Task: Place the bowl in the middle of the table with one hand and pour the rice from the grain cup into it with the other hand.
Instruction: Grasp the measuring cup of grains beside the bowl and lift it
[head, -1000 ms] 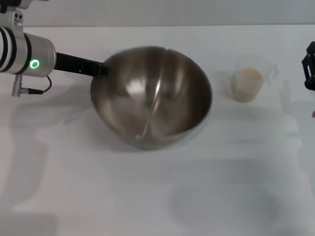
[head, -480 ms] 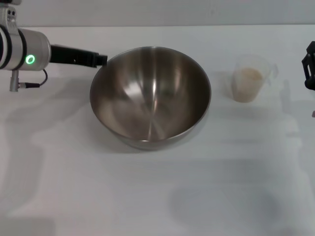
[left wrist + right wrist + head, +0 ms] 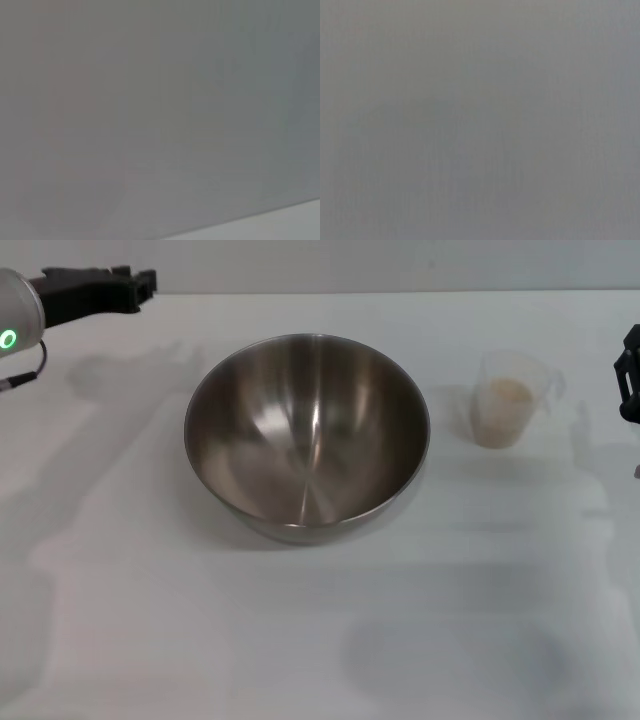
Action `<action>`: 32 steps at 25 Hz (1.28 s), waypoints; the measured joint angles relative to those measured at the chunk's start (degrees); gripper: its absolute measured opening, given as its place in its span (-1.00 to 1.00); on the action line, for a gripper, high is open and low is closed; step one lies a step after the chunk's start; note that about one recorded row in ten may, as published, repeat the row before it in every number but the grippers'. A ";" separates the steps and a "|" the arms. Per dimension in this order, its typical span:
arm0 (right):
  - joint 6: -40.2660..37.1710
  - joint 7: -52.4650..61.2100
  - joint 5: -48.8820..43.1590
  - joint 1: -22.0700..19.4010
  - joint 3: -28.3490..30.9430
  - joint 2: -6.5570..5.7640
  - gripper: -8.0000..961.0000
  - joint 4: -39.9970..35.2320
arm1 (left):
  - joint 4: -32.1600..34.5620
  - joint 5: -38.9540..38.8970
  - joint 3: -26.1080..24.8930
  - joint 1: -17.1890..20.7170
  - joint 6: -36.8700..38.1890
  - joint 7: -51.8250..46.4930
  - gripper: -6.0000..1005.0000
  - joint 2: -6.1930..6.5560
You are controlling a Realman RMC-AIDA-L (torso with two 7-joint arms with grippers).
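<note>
The bowl (image 3: 307, 435), a wide shiny steel one, stands upright and empty near the middle of the white table (image 3: 200, 640), with nothing touching it. To its right stands the clear grain cup (image 3: 510, 398), upright, with pale rice (image 3: 503, 392) heaped inside. My left gripper (image 3: 145, 287) hovers open at the far left back corner, well clear of the bowl's rim and holding nothing. Only a black part of my right gripper (image 3: 630, 375) shows at the right edge, just right of the cup and apart from it. Both wrist views show plain grey, the left one also a paler strip at its bottom right.
The table's back edge (image 3: 400, 292) runs just behind the bowl and the cup. Bare white tabletop lies in front of the bowl and to its left.
My left gripper let go of the bowl's rim and pulled back toward the far left corner. The bowl settled from tilted to level. Cup and right gripper stayed put.
</note>
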 joint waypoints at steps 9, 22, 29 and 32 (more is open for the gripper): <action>-0.05 0.00 0.00 0.35 -0.02 0.00 0.21 0.16 | 1.58 -2.30 4.82 2.52 17.00 12.22 -0.42 -0.04; -0.06 0.00 -0.10 0.21 -0.02 0.00 0.21 0.25 | 1.09 -7.25 20.45 5.28 45.55 10.32 -0.42 -0.10; -0.05 -0.84 -0.09 0.42 -0.08 0.05 0.21 0.26 | 3.55 -6.32 25.74 5.52 60.83 -8.10 -0.42 0.00; -0.05 -2.04 -0.09 0.42 -0.05 0.15 0.21 0.40 | 4.62 -6.28 26.06 5.92 62.22 -17.55 -0.42 -0.01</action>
